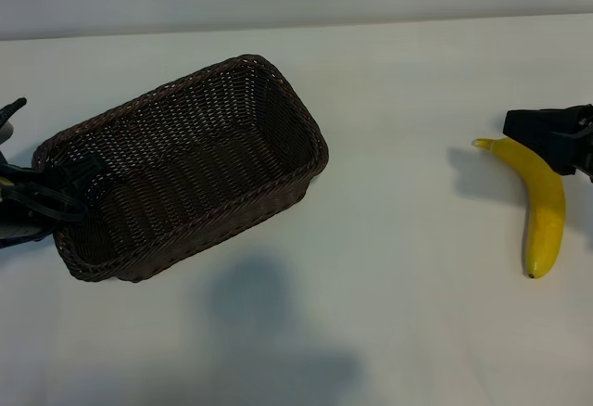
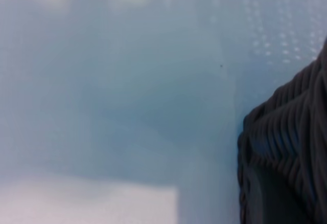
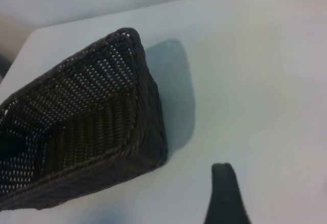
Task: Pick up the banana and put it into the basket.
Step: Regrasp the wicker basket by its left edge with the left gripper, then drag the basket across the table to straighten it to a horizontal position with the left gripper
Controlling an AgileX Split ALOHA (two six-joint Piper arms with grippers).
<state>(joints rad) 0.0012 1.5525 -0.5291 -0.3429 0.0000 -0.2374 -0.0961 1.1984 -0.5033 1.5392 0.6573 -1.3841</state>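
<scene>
My left pincer [image 1: 57, 193] was clenched on the near end wall of the basket [image 1: 278, 100], at the left edge of the table [image 1: 408, 332]. My right pincer [image 1: 556, 133] hung released, jaws apart and holding nothing, high above the stem end of the banana [image 1: 547, 211], which lay on the table well apart from the basket, toward the right edge.

As I judged it, the danger lay in that left hold: gripped by one wall only, the basket could tip or slew if I dragged it, and its far corner already looked slightly lifted. On the right, closing so near the stem might let the smooth, curved fruit swing or slip out before it reached the basket.

The basket held nothing; its woven floor showed bare.
</scene>
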